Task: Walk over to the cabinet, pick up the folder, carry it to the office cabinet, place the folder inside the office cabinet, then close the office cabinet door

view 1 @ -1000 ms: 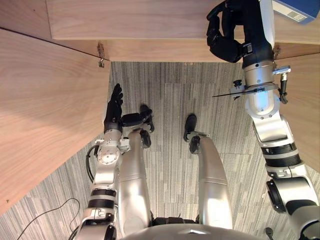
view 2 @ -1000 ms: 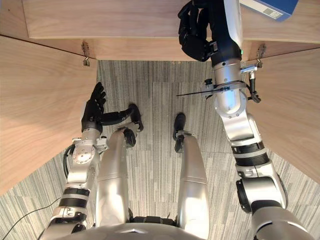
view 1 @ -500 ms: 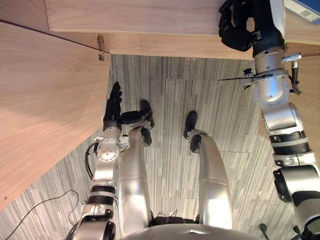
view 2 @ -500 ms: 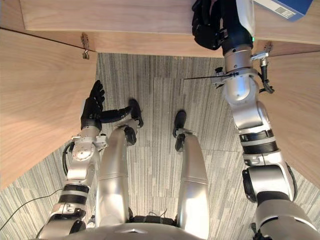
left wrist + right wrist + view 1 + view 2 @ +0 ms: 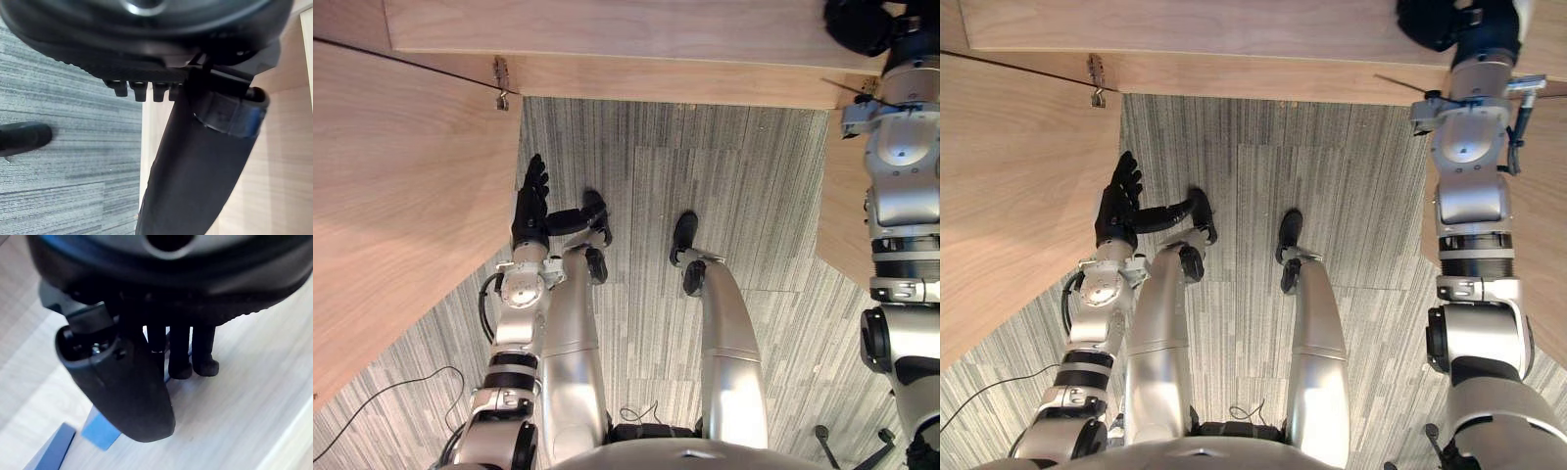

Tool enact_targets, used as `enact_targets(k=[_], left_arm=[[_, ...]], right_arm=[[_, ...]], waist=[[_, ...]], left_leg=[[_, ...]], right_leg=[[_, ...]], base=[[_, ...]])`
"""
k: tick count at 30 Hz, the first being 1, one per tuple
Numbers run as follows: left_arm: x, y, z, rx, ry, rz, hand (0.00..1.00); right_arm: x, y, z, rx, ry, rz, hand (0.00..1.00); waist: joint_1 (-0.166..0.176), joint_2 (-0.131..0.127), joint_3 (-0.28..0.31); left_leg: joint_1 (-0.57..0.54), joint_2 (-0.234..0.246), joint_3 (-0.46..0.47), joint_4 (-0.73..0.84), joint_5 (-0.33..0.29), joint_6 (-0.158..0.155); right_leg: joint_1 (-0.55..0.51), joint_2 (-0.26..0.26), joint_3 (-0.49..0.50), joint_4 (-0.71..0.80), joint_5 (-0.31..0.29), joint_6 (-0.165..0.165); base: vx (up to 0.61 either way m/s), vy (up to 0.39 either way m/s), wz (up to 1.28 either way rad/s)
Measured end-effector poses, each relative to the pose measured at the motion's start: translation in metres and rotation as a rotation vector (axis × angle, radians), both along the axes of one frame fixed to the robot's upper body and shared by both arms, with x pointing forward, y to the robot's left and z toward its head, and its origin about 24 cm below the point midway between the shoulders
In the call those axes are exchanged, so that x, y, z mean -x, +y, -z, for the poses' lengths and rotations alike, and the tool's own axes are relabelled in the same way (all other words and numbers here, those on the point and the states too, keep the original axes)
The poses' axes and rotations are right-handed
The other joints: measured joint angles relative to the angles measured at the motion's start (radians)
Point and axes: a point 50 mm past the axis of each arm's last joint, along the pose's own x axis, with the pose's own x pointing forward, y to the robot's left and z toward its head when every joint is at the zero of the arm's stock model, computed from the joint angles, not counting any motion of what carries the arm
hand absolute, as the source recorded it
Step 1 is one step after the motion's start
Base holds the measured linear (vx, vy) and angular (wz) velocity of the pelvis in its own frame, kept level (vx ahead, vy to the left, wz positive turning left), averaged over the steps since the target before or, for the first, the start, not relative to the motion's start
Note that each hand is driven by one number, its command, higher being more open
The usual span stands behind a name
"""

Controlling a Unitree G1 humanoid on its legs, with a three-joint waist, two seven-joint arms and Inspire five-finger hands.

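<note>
Blue folder (image 5: 100, 431) lies on the wooden cabinet shelf (image 5: 254, 396), just beside the right hand (image 5: 122, 382), whose fingers hang loose, gripping nothing; best it lifts straight out, not dragging the folder; the left hand (image 5: 530, 201), fingers straight, hangs beside the open door (image 5: 401, 196).

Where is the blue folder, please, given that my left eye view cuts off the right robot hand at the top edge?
Observer: In the right wrist view, part of the blue folder shows on a light wooden surface, just past the right robot hand.
Operator: Thank you. Is the hand gripping it?
Observer: It seems not. Its fingers hang relaxed, curled round nothing.
Operator: And is the left robot hand carrying anything?
Observer: No. Its wrist view shows the left robot hand holding nothing, with the cabinet door beside it.
</note>
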Motion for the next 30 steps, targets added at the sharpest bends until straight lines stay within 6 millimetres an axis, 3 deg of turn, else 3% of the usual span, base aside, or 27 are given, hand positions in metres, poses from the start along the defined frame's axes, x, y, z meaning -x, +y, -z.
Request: enact_targets(k=[7, 16, 19, 25, 30], left_arm=[[-0.011, -0.002, -0.012, 0.029, -0.032, -0.007, 1.00], [-0.010, -0.005, -0.008, 0.062, -0.014, -0.015, 1.00], [-0.008, -0.009, -0.003, 0.081, -0.001, -0.011, 1.00], [-0.005, -0.015, 0.005, 0.079, 0.029, 0.018, 1.00], [0.010, -0.017, 0.030, 0.035, 0.128, 0.034, 1.00]], right_arm=[[-0.004, -0.018, -0.008, -0.142, -0.001, 0.061, 0.00], [-0.008, -0.014, -0.007, -0.207, 0.001, 0.022, 0.00], [-0.010, -0.007, 0.002, -0.246, 0.014, -0.022, 0.00], [0.005, 0.010, 0.054, -0.343, 0.058, -0.135, 0.00], [0.031, 0.026, 0.120, -0.468, 0.147, -0.208, 0.00]], waist=[[-0.016, 0.000, 0.000], [-0.018, 0.000, 0.000], [-0.018, 0.000, 0.000], [-0.021, -0.001, -0.001], [-0.037, -0.010, -0.014]], left_leg=[[-0.001, 0.001, 0.000, -0.001, 0.000, 0.000], [0.004, 0.001, 0.000, 0.005, 0.001, 0.002], [0.022, 0.002, 0.003, 0.006, 0.001, 0.002], [0.112, 0.005, 0.008, 0.000, -0.005, 0.002], [0.251, 0.012, 0.023, 0.001, -0.046, 0.006]], right_leg=[[-0.001, 0.001, 0.000, -0.002, 0.001, 0.000], [0.002, 0.000, 0.001, 0.007, 0.002, -0.001], [0.017, 0.001, 0.004, 0.013, 0.002, -0.001], [0.107, 0.002, 0.004, -0.003, 0.001, -0.001], [0.257, 0.007, 0.010, -0.037, -0.008, 0.011]], base=[[0.00, 0.000, 0.00], [0.00, 0.000, 0.00], [0.00, 0.000, 0.00], [0.00, 0.002, -0.01], [0.04, 0.030, -0.07]])
